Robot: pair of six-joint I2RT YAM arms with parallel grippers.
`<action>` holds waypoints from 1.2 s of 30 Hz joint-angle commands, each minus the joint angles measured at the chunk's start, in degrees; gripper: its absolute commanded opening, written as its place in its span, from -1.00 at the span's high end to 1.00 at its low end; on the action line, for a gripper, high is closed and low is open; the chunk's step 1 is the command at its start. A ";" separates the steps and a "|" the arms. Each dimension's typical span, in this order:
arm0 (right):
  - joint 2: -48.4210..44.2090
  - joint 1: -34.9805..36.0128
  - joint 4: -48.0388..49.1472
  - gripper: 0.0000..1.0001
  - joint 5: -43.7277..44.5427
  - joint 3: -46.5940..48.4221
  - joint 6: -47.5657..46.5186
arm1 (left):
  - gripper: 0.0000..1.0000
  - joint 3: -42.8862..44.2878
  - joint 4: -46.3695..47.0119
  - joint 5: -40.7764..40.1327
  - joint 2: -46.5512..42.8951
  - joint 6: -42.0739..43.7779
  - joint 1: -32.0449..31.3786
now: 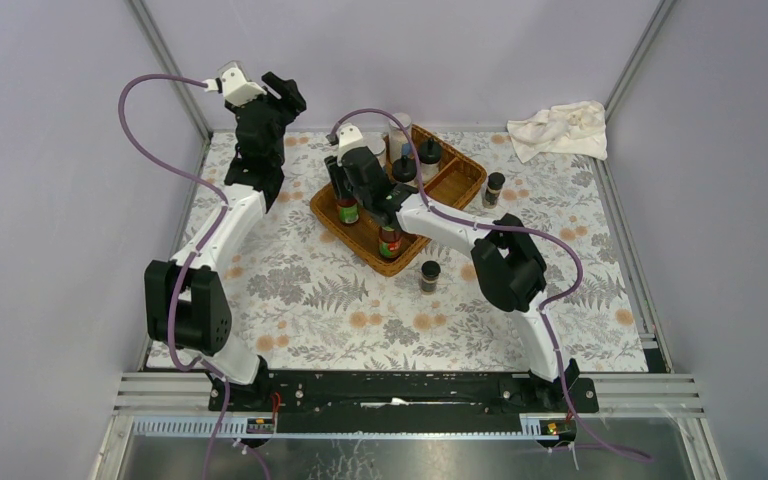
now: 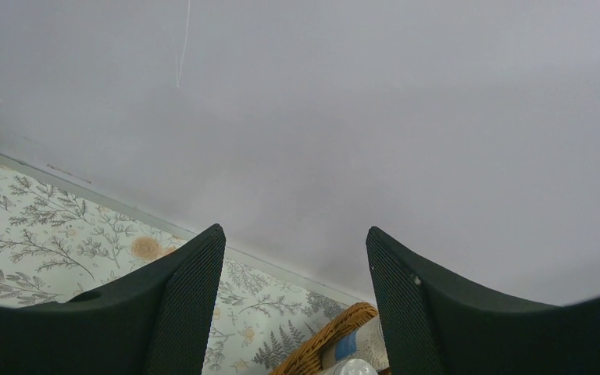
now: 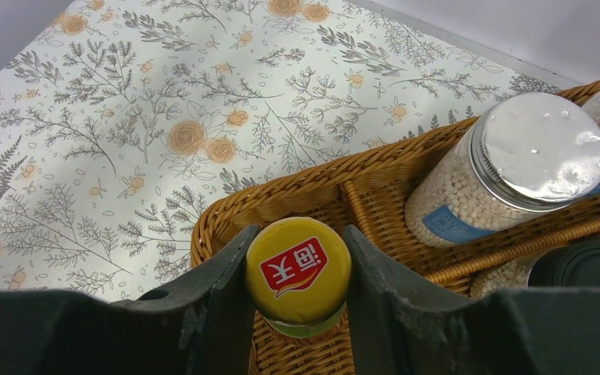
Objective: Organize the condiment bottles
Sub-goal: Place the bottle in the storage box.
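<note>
Held bottle: the yellow-capped sauce bottle (image 3: 298, 269) stands upright in the left end compartment of the wicker tray (image 3: 281, 195), cap facing up.
Grip: the right gripper (image 3: 300, 238) is closed on this bottle, one finger pressing each side just under the cap.
Bottle base: hidden by the cap and fingers, so I cannot tell if it rests on the tray floor.
Neighbours in tray: a second sauce bottle (image 1: 390, 241) stands in the same long section, nearer the robot. A white shaker (image 3: 543, 144) with a silver lid is in the next compartment, behind a wicker divider (image 3: 375, 226).
Bottles outside: the near dark jar (image 1: 429, 275) is on the table (image 1: 290, 290) just off the tray's near corner. The far dark jar (image 1: 494, 187) stands to the right of the tray.
Left gripper: the left gripper (image 2: 295, 297) is raised high at the back left, its jaws apart with nothing between them.
Step, as I judge: placing this bottle, with release not yet done.
Risk one: if the base is not on the floor, letting go may drop it and tip it against the tray wall.
Risk two: the compartment looks narrow, so the opening fingers may push on the rim or the divider and shift the tray.
Risk three: the right forearm passes close over the second sauce bottle, so a low retreat could knock it down.
Further away: a crumpled cloth (image 1: 558, 128) lies at the far right, well apart.
</note>
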 commanded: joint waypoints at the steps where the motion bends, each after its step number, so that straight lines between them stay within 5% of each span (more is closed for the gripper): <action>1: -1.59 -0.33 4.37 0.74 -1.74 0.85 0.53 | -0.44 -0.64 3.38 -0.53 0.84 0.01 0.43; 5: -1.58 -0.39 4.16 0.01 -2.24 0.69 0.49 | -0.45 -0.56 3.16 -0.56 1.02 -0.15 0.43; 11: -1.81 -0.35 3.63 -0.40 -3.23 1.04 0.23 | -0.46 -0.46 2.89 -0.39 1.13 -0.53 0.36; 36: -4.52 -0.38 1.73 -0.69 -6.12 4.58 -1.22 | -0.47 0.27 1.51 -0.69 -1.03 -0.03 -0.81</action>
